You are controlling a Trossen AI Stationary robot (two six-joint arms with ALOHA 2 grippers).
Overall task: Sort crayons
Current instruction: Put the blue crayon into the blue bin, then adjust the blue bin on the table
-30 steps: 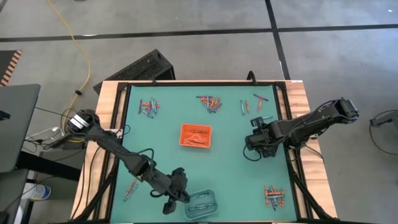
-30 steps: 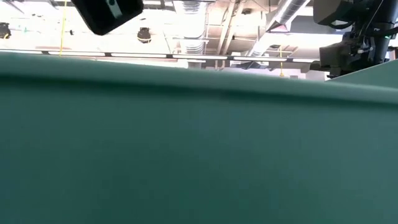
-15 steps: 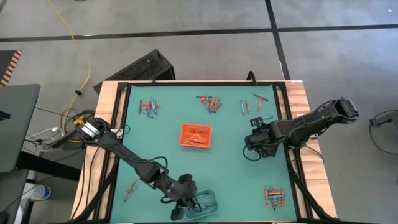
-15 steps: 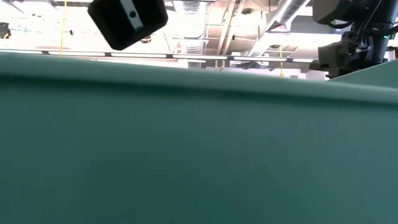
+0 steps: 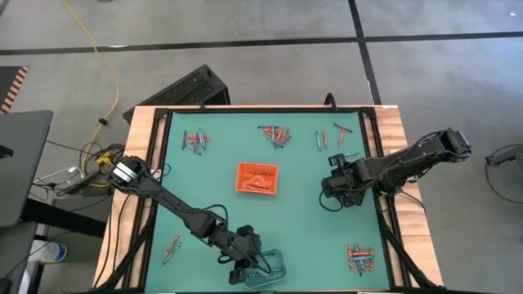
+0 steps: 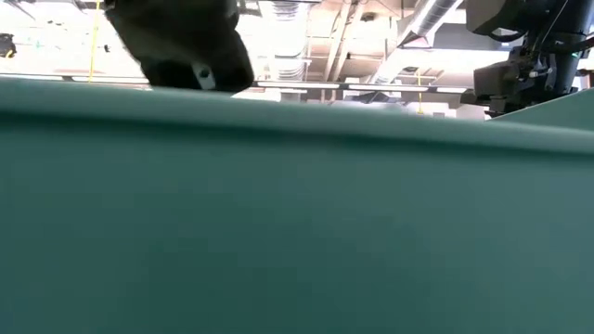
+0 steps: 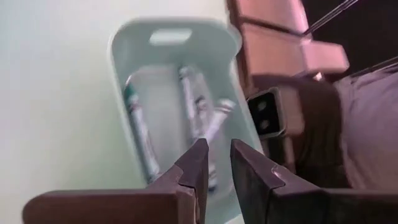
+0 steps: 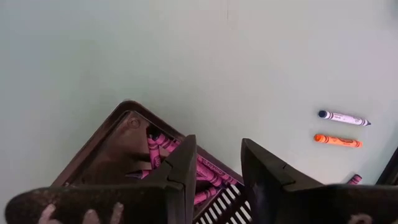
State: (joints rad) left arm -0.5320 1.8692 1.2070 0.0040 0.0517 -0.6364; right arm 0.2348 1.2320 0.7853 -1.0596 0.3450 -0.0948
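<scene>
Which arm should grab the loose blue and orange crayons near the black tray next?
Right, probably. The right gripper hovers open over the black tray of pink crayons, with the blue crayon and orange crayon lying close by. The left gripper is across the table over the clear tray.

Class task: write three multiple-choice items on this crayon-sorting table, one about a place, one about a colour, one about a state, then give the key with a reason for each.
1. Where is the left pincer?
A. over the clear tray
B. over the orange tray
C. off the table

2. What colour are the crayons in the black tray?
A. blue
B. pink
C. orange

3. How are the right pincer's fingers?
A. apart, holding nothing
B. shut on a crayon
C. shut on the tray

Key: 1 A, the left wrist view looks down into the clear tray. 2 B, pink sticks fill it. 3 A, the gap between the fingers is bare.
</scene>
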